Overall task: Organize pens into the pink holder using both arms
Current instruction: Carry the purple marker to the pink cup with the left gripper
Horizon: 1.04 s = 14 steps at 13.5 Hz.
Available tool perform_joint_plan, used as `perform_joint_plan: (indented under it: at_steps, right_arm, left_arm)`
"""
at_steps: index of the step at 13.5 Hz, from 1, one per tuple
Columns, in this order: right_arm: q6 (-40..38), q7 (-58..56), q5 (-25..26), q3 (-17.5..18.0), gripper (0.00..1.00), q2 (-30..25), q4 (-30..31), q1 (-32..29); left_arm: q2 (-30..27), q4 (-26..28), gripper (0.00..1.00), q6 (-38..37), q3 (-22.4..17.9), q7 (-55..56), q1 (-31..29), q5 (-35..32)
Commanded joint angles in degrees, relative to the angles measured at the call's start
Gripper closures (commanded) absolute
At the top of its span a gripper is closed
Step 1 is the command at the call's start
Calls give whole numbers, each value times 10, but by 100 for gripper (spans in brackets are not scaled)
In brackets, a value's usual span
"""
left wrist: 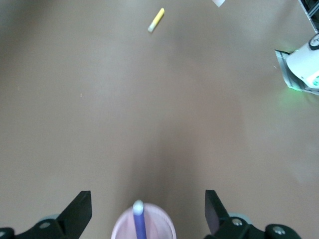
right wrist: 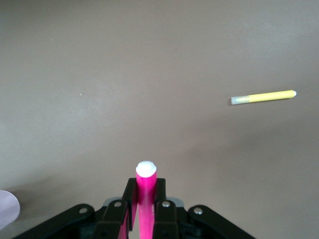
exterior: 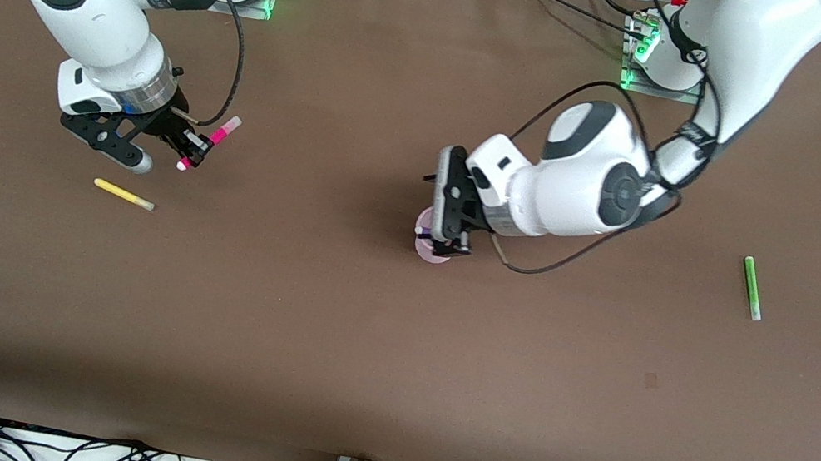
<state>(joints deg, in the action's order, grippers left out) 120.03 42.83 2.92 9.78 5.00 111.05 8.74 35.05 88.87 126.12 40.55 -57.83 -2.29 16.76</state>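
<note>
- Pink holder [exterior: 431,249] sits mid-table, mostly covered by the left gripper [exterior: 443,236] in the front view; left wrist view shows its round rim [left wrist: 143,224] between the two fingers.
- Purple pen [left wrist: 139,219] stands in the holder, pale cap end up, touched by neither finger.
- Left gripper is right over the holder, fingers [left wrist: 79,211] spread wide on either side, holding nothing. Left arm reaches in from its base, forearm held high over the table, wrist turned toward the right arm's end.
- Magenta-pink pen [exterior: 211,142] is clamped in the right gripper [exterior: 195,149], lifted off the table, tilted; right wrist view shows the fingers [right wrist: 115,216] closed tight on its barrel [right wrist: 146,196], white tip sticking out.
- Right arm is folded, elbow high, wrist pointing down near its end of the table.
- Yellow pen [exterior: 123,194] lies flat on the brown table [exterior: 354,356], near the right gripper and nearer the front camera.
- Green pen [exterior: 752,287] lies flat toward the left arm's end, well apart from the holder.
</note>
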Motion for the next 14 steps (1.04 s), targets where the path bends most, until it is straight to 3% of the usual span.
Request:
perform_joint_plan:
  at_steps: [1,3,6,8,11,14]
  right_arm:
    - [-10,71,23,1,100,29,-43,32]
    - [-10,121,24,1,100,45,-66,59]
    - [-10,219,55,1,100,74,-104,110]
    - [-10,287,88,1,100,105,-136,145]
    - [-10,426,204,-1,100,162,-193,220]
    - [-10,529,264,-1,100,199,-227,267]
  left_arm:
    - [-31,10,0,-130,-2,13,-84,-20]
    - [-39,-20,0,-218,-3,43,-134,-92]
    - [-43,-90,0,-337,-2,125,-151,-221]
    - [-76,-106,0,-378,-4,201,-151,-268]
    - [-117,-119,0,-415,-5,270,-160,-338]
    - [-121,-206,0,-497,-4,270,-165,-386]
